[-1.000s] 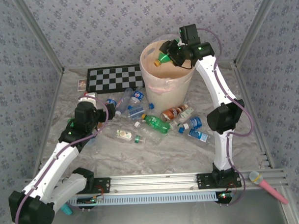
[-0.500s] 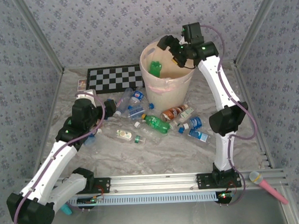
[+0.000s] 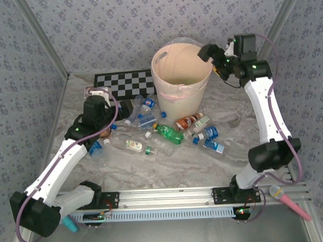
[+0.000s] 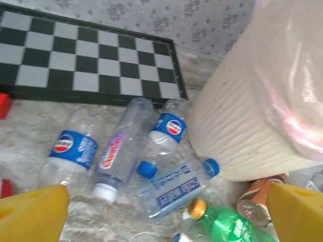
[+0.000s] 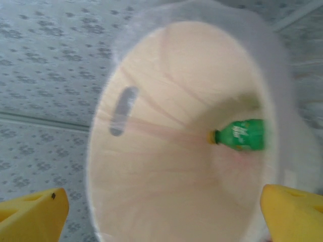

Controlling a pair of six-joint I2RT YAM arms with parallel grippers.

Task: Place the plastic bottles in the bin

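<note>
The bin (image 3: 182, 98) stands at the back middle, and a green bottle (image 5: 245, 134) lies inside it on the bottom. My right gripper (image 3: 210, 60) hovers at the bin's right rim, open and holding nothing, looking down the inner wall (image 5: 166, 166). Several plastic bottles lie on the table in front of the bin: a green one (image 3: 169, 133), a brown-orange one (image 3: 188, 121) and clear blue-labelled ones (image 4: 176, 184). My left gripper (image 3: 114, 116) is open just left of that pile, its yellow fingertips (image 4: 35, 214) high over the table.
A checkerboard (image 3: 123, 82) lies behind the bottles, left of the bin. A small red block (image 4: 4, 105) sits by its near edge. A pink microphone (image 3: 289, 200) lies past the front rail at the right. Patterned walls close in the sides.
My right gripper opened and the green bottle fell into the bin; that arm then swung right, off the bin's mouth. The left arm edged forward toward the bottles.
</note>
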